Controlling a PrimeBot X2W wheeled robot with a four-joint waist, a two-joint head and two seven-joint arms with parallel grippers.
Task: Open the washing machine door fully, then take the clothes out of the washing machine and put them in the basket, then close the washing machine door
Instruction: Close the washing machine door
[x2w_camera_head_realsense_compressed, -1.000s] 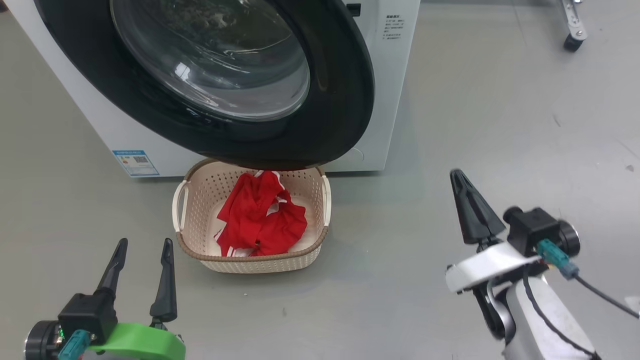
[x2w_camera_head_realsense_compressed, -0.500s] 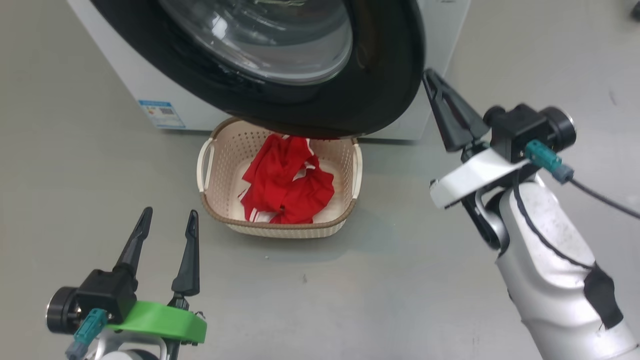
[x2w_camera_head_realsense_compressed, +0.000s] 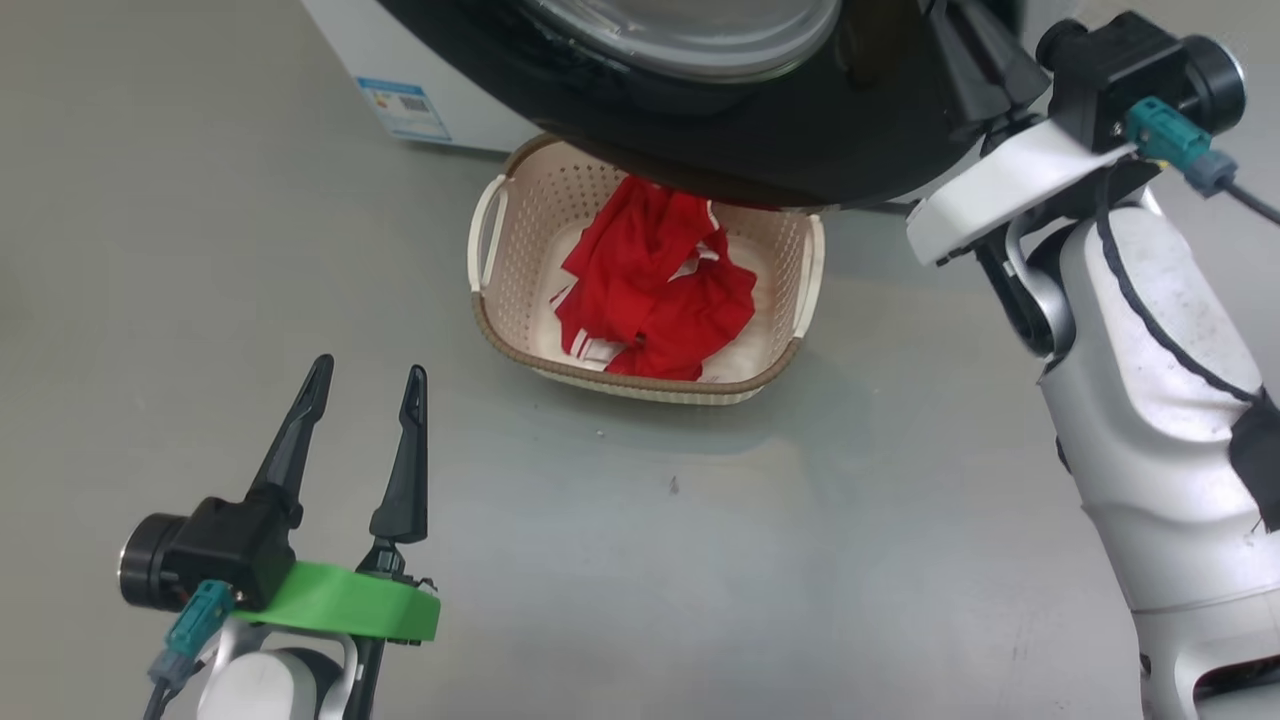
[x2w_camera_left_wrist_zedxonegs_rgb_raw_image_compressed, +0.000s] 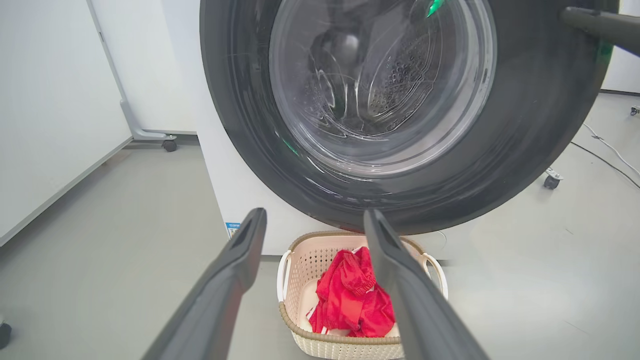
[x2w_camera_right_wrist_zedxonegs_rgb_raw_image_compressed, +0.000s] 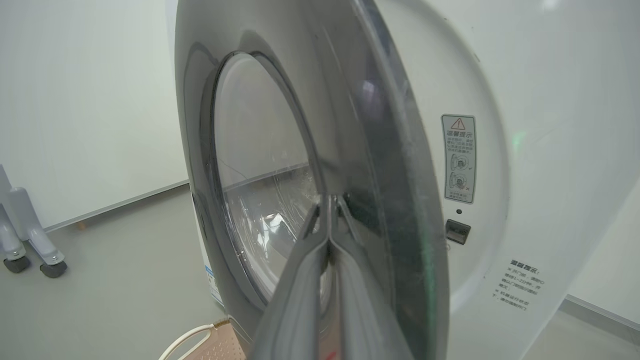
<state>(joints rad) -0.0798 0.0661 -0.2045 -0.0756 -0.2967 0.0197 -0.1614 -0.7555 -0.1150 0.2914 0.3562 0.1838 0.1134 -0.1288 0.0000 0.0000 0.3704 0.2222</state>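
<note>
Head view: bright red, white-striped soft clothes lie in the cream perforated plastic basket, directly below the large round, glossy black-rimmed glass door. The left end effector hangs spread wide and empty, well apart from the door.

Left wrist view: the door's glass bowl faces it.

Right wrist view: the right end effector, pinched together and holding nothing, seems to touch the door's rim. The door stands ajar from the white washing machine. The door looks rigid, hinged and slick, so it is probably better pushed near this free edge than gripped.
</note>
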